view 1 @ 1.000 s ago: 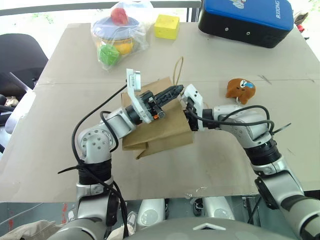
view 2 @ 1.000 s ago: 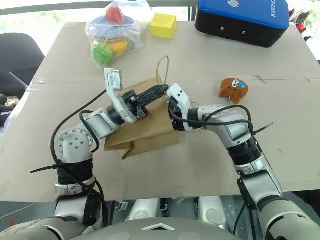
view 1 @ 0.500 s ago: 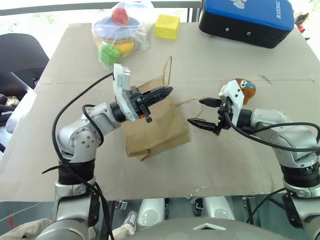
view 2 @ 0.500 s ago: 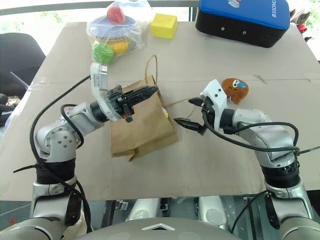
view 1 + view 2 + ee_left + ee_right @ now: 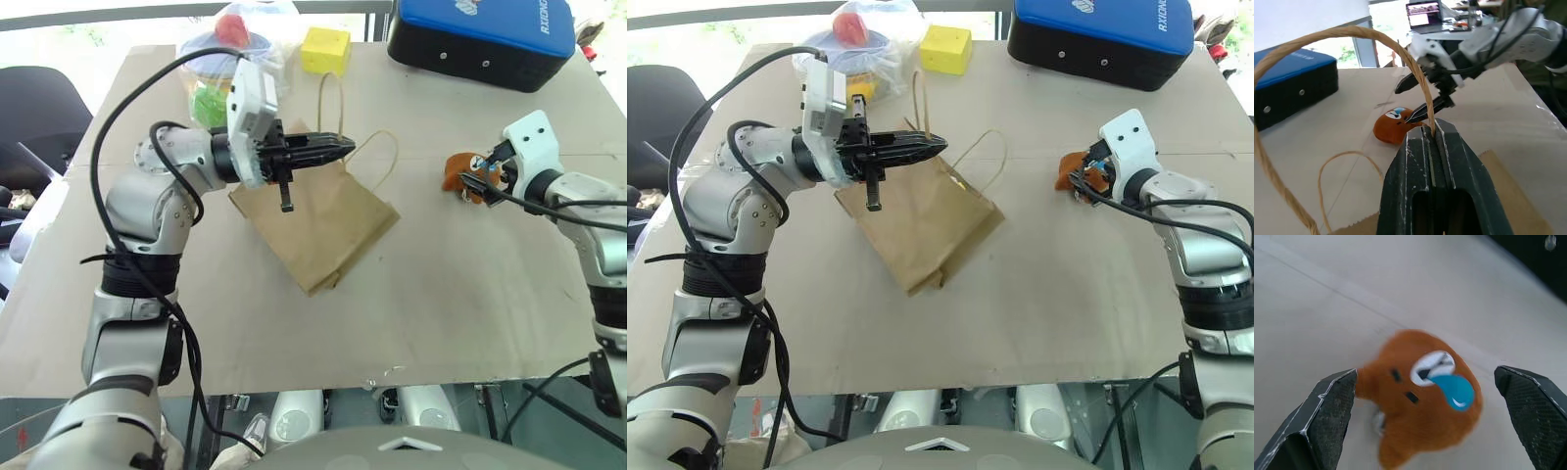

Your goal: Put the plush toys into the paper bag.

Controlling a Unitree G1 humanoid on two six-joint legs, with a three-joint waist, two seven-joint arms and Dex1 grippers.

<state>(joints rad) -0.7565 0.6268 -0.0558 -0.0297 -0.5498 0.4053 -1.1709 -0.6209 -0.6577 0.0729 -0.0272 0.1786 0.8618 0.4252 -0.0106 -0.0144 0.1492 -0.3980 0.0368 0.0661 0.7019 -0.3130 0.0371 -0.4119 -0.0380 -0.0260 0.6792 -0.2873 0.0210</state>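
Paper bag (image 5: 323, 220), one, lies on the desk (image 5: 441, 294); my left end effector (image 5: 338, 149) is clenched on one of its two twine handles (image 5: 331, 103). I count one brown-orange plush (image 5: 1420, 416) on the desk, well right of the bag. My right end effector (image 5: 1425, 426) is released, fingers (image 5: 1327, 416) spread either side of that plush, not touching.
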